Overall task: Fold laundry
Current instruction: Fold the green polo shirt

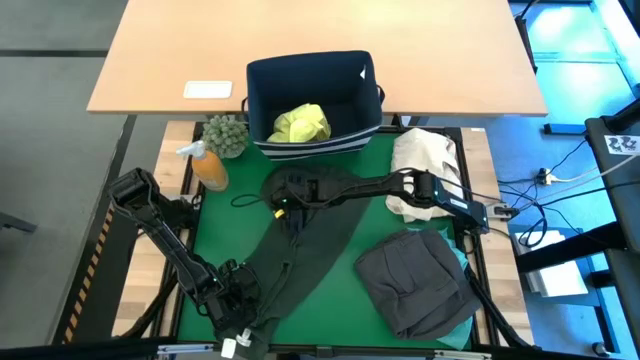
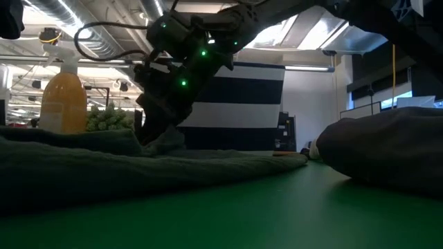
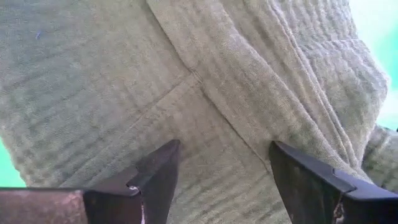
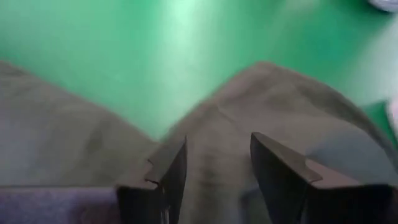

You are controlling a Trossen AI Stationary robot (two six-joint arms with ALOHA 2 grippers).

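A long dark olive garment [image 1: 310, 245] lies flat on the green mat [image 1: 380, 225], running from the far middle toward the near left. My right gripper [image 1: 283, 200] reaches across to its far end [image 4: 267, 106], slanting down, open, with the fingertips low over the cloth [image 2: 166, 142]. My left gripper [image 1: 243, 300] stands open over the garment's near end [image 3: 186, 74]. A folded charcoal grey garment [image 1: 415, 280] lies on a turquoise one [image 1: 462, 312] at the near right. A yellow-green shirt [image 1: 300, 124] sits in the navy bin [image 1: 262, 95]. My left gripper's open fingers [image 3: 158, 171] stand close over the olive cloth beside a seam [image 3: 186, 81]; whether they touch it I cannot tell. My right gripper's fingers [image 4: 171, 165] straddle the cloth's far end from above and the right; I cannot tell whether they touch it.
A cream cloth bundle [image 1: 425, 165] lies at the far right under the right arm. An orange bottle [image 1: 210, 165] and a small green plant [image 1: 225, 135] stand at the far left. Bare mat [image 1: 370, 215] shows between the garments.
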